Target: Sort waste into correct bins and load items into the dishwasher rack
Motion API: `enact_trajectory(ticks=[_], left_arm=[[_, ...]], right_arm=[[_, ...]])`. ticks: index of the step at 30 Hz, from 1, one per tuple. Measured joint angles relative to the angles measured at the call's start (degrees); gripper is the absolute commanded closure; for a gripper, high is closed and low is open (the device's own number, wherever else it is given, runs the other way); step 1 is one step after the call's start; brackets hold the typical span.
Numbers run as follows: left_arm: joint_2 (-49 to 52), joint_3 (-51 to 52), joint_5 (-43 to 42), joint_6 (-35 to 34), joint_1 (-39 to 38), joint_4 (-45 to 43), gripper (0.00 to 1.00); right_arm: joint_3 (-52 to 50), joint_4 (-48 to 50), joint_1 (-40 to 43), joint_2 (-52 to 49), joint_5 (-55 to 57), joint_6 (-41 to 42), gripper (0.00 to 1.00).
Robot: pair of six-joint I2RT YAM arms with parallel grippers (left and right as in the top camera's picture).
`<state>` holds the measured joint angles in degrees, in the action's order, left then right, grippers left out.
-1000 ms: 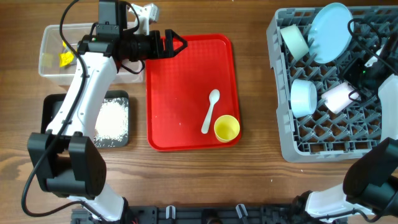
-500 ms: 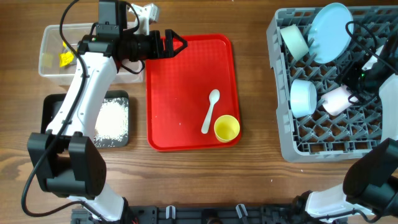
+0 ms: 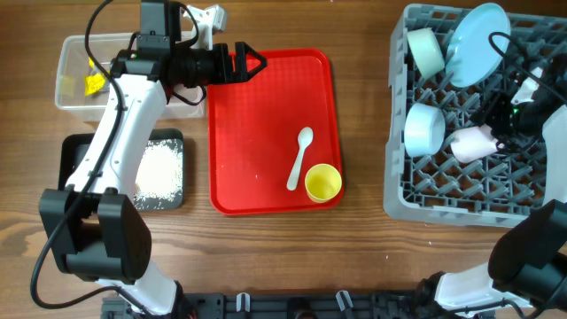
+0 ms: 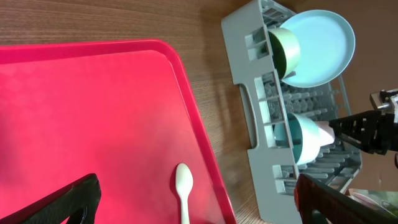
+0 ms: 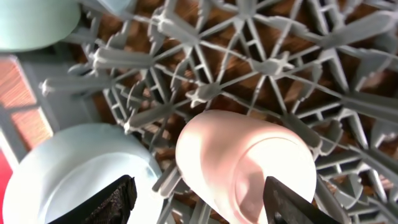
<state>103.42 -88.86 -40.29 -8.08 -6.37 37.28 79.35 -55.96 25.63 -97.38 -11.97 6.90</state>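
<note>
Overhead: left gripper (image 3: 252,63) spread wide, empty, over the red tray's (image 3: 266,115) top edge; white spoon (image 3: 299,158) and yellow cup (image 3: 323,182) lie on it

Left wrist: blue plate (image 4: 323,43) stands in the rack (image 4: 249,118)

Right wrist: right gripper (image 5: 202,199) partly open, straddling the pink cup (image 5: 249,162) in the rack, 1 finger clear of it

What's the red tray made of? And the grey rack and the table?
Red tray: looks like smooth plastic, glossy, with a moulded raised rim.
Grey rack: likely matte plastic, moulded lattice and pegs.
Table: wood-look surface with grain lines; real wood or laminate, cannot tell.
</note>
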Motion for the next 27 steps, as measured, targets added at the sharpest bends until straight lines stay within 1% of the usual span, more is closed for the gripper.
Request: enact_trajectory(ticks=[8,11,14,22,27], left_arm=[[0.0,0.0,0.0,0.0,0.0,0.0,0.0],[0.0,0.0,0.0,0.0,0.0,0.0,0.0],[0.0,0.0,0.0,0.0,0.0,0.0,0.0],[0.0,0.0,0.0,0.0,0.0,0.02,0.0],[0.0,0.0,0.0,0.0,0.0,0.02,0.0]], right_arm=[[-0.13,-1.36,-0.33,1.2,-9.9,-7.76,0.31],[-0.24,-1.79,-0.83,1.53,-12.15,-8.76,0.31],[-0.24,-1.9,-1.25,1.88,-12.9,-8.94,0.28],[-0.24,-3.3,-1.27,6.75,-6.6,-5.05,0.26],[-0.35,-10.47,-1.27,6.88,-2.25,-1.73,0.22]])
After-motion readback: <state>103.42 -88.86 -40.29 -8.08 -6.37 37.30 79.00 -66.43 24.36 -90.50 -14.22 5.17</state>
